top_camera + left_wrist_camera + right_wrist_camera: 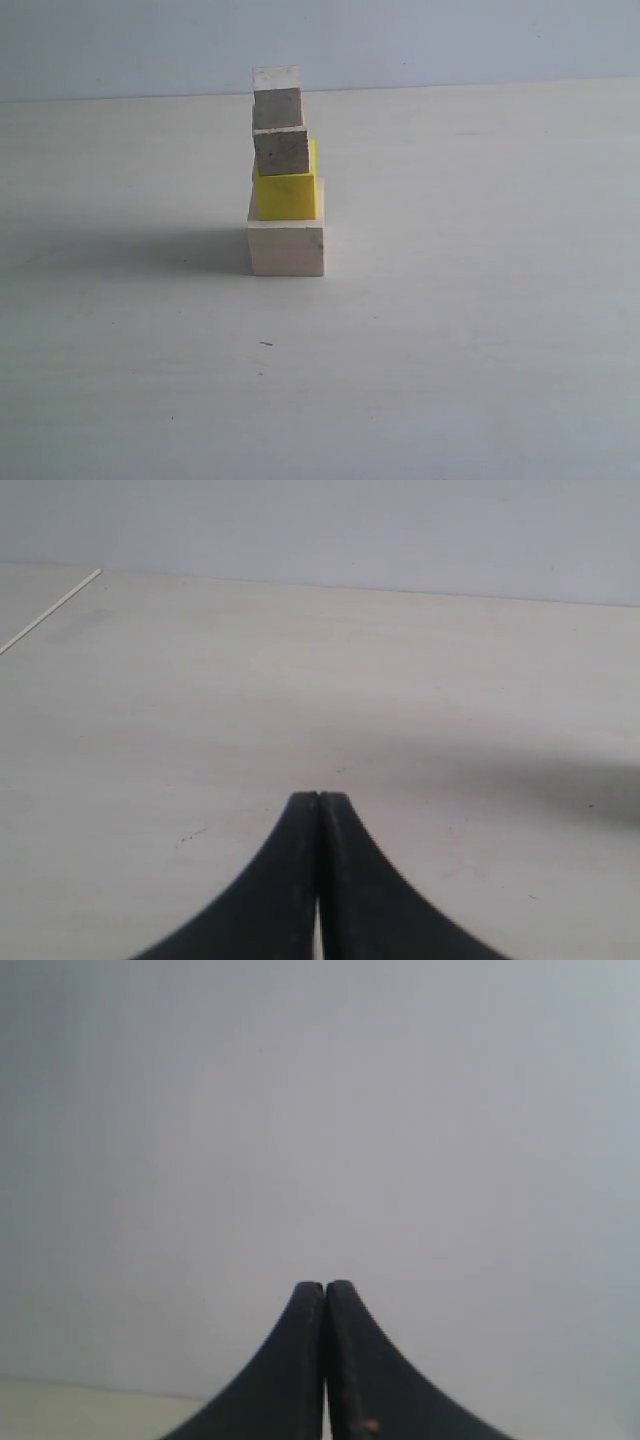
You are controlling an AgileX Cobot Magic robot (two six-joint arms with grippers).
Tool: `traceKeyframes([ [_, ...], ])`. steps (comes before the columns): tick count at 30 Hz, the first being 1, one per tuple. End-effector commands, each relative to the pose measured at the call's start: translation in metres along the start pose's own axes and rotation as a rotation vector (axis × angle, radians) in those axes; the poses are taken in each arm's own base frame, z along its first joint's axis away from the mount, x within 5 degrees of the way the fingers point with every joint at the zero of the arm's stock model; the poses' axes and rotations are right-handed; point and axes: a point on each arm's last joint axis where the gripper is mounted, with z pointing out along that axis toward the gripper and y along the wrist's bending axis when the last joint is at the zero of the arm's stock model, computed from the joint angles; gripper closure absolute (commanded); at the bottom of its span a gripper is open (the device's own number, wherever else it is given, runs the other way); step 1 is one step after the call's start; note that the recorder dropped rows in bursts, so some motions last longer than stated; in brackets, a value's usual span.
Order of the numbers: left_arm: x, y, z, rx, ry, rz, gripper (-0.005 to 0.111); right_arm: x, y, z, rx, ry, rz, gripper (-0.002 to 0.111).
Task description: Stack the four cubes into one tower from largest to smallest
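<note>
In the exterior view the four cubes stand as one tower on the table. The large pale wooden cube (287, 247) is at the bottom, with the yellow cube (287, 192) on it. A small bare wooden cube (281, 152) rests on the yellow one, and the second small cube (277, 98) sits on top, set slightly off line. Neither arm shows in the exterior view. My left gripper (319, 796) is shut on nothing over bare table. My right gripper (325, 1285) is shut on nothing and faces the wall. No cube appears in either wrist view.
The pale table (480, 330) spreads around the tower. A grey-blue wall (450, 40) rises behind its far edge. In the left wrist view a thin table edge line (50, 615) runs at one corner.
</note>
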Motion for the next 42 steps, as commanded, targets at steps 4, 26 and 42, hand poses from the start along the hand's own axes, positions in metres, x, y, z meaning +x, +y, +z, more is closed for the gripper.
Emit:
traceKeyframes([
  [4, 0.000, 0.000, 0.000, 0.000, -0.013, 0.006, 0.107, 0.060, -0.007, -0.005, 0.126, 0.170, 0.070, 0.108],
  [26, 0.000, 0.000, 0.000, 0.000, -0.013, 0.006, 0.107, 0.160, -0.002, -0.040, 0.212, 0.214, 0.147, 0.108],
  [42, 0.000, 0.000, 0.000, 0.000, -0.013, 0.006, 0.107, 0.170, -0.001, -0.045, 0.190, 0.334, 0.108, 0.108],
])
